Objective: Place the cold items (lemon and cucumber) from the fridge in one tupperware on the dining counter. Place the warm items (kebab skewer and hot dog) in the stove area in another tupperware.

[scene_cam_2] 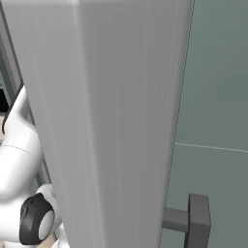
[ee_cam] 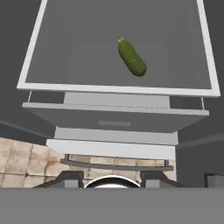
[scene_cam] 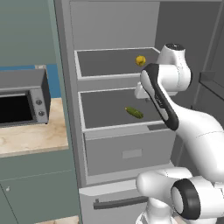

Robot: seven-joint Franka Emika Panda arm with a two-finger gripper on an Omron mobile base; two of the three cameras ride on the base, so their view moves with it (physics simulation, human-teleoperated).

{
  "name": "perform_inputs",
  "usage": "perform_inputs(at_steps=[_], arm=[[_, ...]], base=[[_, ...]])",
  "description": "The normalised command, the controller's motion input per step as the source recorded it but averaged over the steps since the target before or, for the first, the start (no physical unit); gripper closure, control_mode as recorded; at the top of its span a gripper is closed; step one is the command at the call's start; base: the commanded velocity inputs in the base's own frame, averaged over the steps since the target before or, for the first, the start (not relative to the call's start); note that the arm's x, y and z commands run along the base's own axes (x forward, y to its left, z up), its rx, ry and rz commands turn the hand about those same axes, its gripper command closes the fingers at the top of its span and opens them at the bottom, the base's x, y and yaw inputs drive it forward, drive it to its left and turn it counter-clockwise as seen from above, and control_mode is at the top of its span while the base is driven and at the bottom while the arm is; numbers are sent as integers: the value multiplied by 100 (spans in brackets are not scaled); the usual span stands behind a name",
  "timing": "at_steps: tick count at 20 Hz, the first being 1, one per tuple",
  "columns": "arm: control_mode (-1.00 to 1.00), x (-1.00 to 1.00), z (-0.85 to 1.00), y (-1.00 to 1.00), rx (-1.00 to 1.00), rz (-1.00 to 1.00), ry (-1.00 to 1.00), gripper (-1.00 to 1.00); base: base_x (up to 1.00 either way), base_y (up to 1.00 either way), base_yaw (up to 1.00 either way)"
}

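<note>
Below the gripper (ee_cam: pixel 112 181) lay the cucumber (ee_cam: pixel 131 57), alone on a flat grey fridge shelf (ee_cam: pixel 78 48) with a white rim. The hand hung above that shelf and looked straight down at it, well apart from the cucumber and touching nothing. Its two small dark fingertips (ee_cam: pixel 72 178) showed at the bottom of the hand view. They were wide apart, and nothing was held between them.

Nothing stood between the hand and the cucumber. The green cucumber lay tilted on the shelf, with a tiny yellow bit at one end. Under the shelf sat a grey drawer (ee_cam: pixel 114 120), and past that some tan floor tiles (ee_cam: pixel 22 162).

From the left base view, the cucumber (scene_cam: pixel 134 112) lay on the lower shelf of the open fridge (scene_cam: pixel 70 87). The lemon (scene_cam: pixel 140 60) sat on the shelf above it, near the back, higher than the hand. The white arm (scene_cam: pixel 175 113) bent in front of the right side of both shelves and hid the hand there. The lemon was just beside the arm's top joint.

Far off to the hand's left stood a grey microwave (scene_cam: pixel 24 98) on a light counter (scene_cam: pixel 35 138). To the hand's right, the big open fridge door (scene_cam_2: pixel 106 121) stood very close to the right base camera, with a dark handle (scene_cam_2: pixel 196 223) low down beside it.
</note>
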Motion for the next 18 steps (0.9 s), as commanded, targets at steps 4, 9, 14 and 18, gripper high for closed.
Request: perform_inputs(at_steps=[4,9,14,18], arm=[[-100,-11,-9,-4,0,0,-14,-100],[-100,-33,-34,-17,-2,0,-38,-100],[-100,-1,-28,0,-15,0,-7,-100],[-100,12,-15,-7,-8,5,1,-100]], base=[[0,0,0],[0,0,0],[0,0,0],[0,0,0]])
